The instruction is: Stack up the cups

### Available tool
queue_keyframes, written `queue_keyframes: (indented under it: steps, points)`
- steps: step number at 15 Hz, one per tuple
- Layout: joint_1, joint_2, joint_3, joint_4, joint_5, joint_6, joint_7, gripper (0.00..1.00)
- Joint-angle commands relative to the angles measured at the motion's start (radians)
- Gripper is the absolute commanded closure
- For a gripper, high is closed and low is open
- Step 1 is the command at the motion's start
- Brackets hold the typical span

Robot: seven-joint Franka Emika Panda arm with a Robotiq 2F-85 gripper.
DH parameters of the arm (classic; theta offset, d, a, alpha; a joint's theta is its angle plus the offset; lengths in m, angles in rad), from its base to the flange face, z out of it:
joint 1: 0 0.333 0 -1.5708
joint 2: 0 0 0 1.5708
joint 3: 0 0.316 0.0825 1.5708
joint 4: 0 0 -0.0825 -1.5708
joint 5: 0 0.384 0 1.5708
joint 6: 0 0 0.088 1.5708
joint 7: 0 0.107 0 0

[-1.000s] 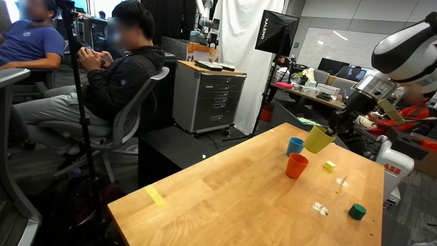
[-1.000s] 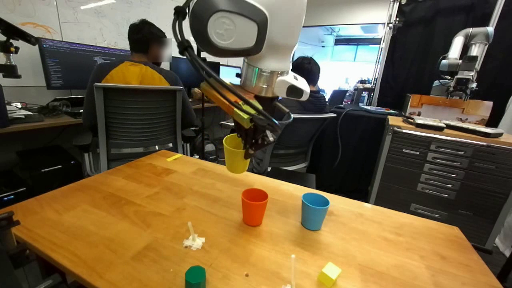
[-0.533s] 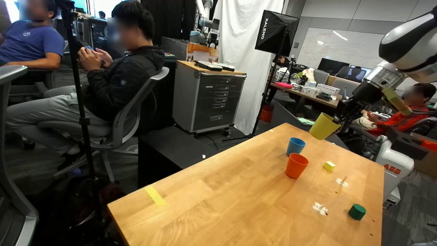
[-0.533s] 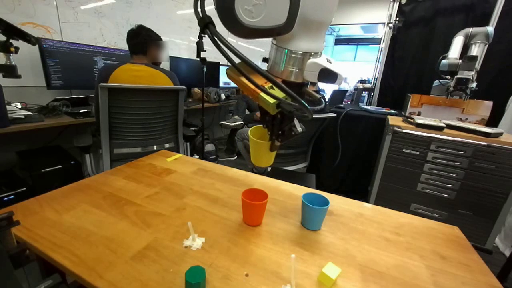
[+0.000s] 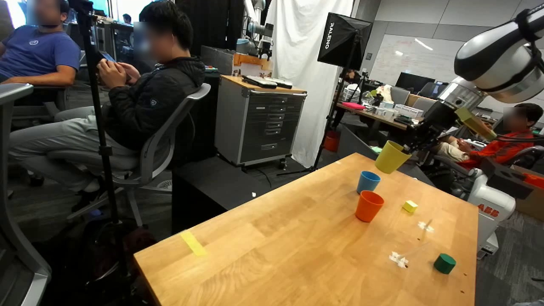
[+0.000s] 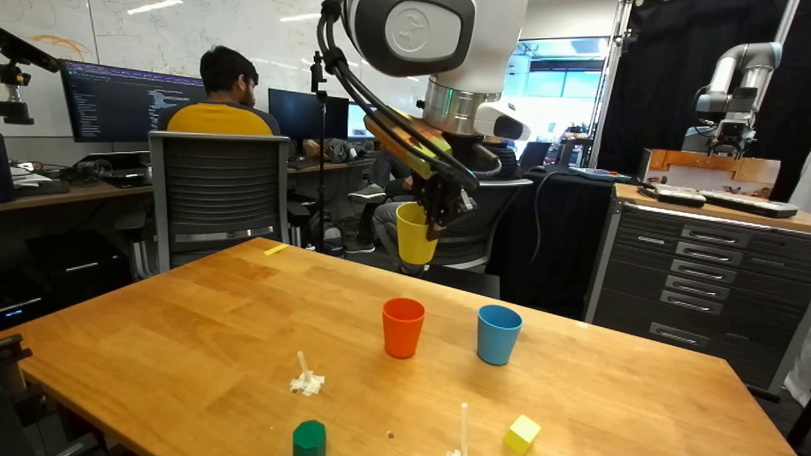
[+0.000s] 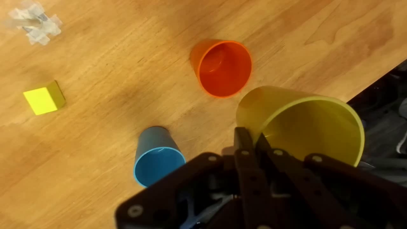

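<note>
Three cups on my screens, all tapered plastic tumblers with their mouths up. The orange cup (image 6: 403,329) and the blue cup (image 6: 498,335) stand upright on the wooden table (image 6: 190,329), orange left and blue right in an exterior view, near each other with a gap between. From the wrist view I can peek into orange and see its inner wall right down to the base. With blue I only get some of the inner wall, since the gripper (image 7: 252,132) covers a bit of the rim.

The yellow cup (image 7: 305,124) is the one I've got in the air, raised off the table in both exterior views. It's a slightly greenish yellow with smooth sides, and its inside is shaded in the wrist view. Honestly can't tell which spot of the table it's over.

My gripper is pinched on the yellow rim: the dark fingers (image 7: 242,140) sit almost together with just the cup wall between, one outside and one inside the mouth.

Also around, in an exterior view: a yellow cube (image 6: 523,434) near right, a dark green block (image 6: 309,437) near left, and beyond that block some white tape (image 6: 312,385) with a thin pale peg (image 6: 301,361) sticking up.
</note>
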Motion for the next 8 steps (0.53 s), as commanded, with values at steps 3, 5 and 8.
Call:
queue_keyframes:
  steps: [3,5,8]
  points:
    - [0.044,0.053,-0.041,0.065,-0.087,-0.041,0.098,0.98]
    - [0.048,0.072,-0.051,0.077,-0.115,-0.049,0.125,0.98]
    - [0.056,0.103,-0.061,0.093,-0.152,-0.060,0.158,0.98]
